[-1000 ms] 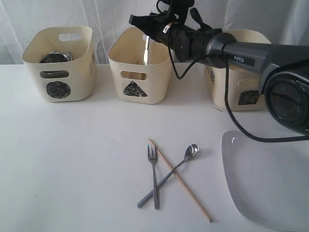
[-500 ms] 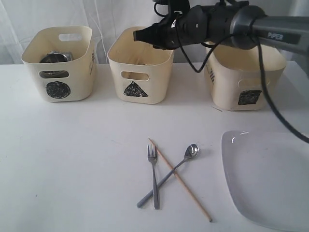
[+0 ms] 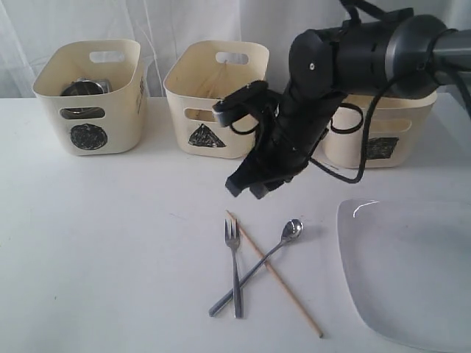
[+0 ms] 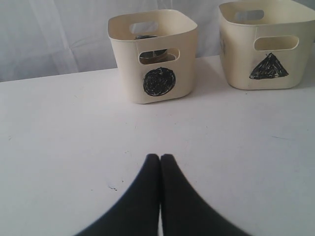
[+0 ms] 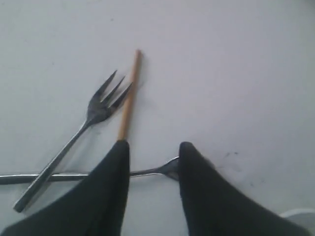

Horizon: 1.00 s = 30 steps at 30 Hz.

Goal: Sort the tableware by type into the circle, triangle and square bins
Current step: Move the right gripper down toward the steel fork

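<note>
Right gripper (image 5: 153,147) spread, empty, just above the crossed chopstick (image 5: 129,93), fork (image 5: 98,110), spoon (image 5: 165,170); all light, stiff, thin, steel slippery, so I'd pinch chopstick mid-shaft, where it runs beneath the jaws.

I've swung the right pincer (image 3: 247,187) down from its high spot over the triangle bin (image 3: 193,88) at the counter's back edge. It now hangs low and forward, tips down, just above the fork (image 3: 234,254), chopstick (image 3: 283,285) and spoon (image 3: 281,245) toward the front-middle.
</note>
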Each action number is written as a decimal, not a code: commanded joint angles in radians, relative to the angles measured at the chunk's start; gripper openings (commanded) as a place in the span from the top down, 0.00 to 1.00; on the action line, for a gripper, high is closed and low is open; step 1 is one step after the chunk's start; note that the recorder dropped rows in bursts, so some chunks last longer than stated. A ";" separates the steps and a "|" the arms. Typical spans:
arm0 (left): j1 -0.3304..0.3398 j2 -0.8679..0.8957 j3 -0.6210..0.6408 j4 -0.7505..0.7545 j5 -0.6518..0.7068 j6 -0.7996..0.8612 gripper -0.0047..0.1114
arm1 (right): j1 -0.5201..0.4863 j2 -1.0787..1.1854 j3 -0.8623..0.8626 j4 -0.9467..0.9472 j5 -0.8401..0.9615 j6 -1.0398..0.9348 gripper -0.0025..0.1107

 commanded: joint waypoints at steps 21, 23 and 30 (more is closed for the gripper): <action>-0.002 -0.005 0.004 -0.008 0.000 0.000 0.96 | 0.159 0.076 0.181 0.131 -0.148 0.166 0.56; -0.002 -0.005 0.004 -0.008 0.000 0.000 0.96 | 0.159 0.098 0.181 0.131 -0.165 0.166 0.56; -0.002 -0.005 0.004 -0.008 0.000 0.000 0.96 | 0.161 0.177 0.181 0.133 -0.171 0.192 0.59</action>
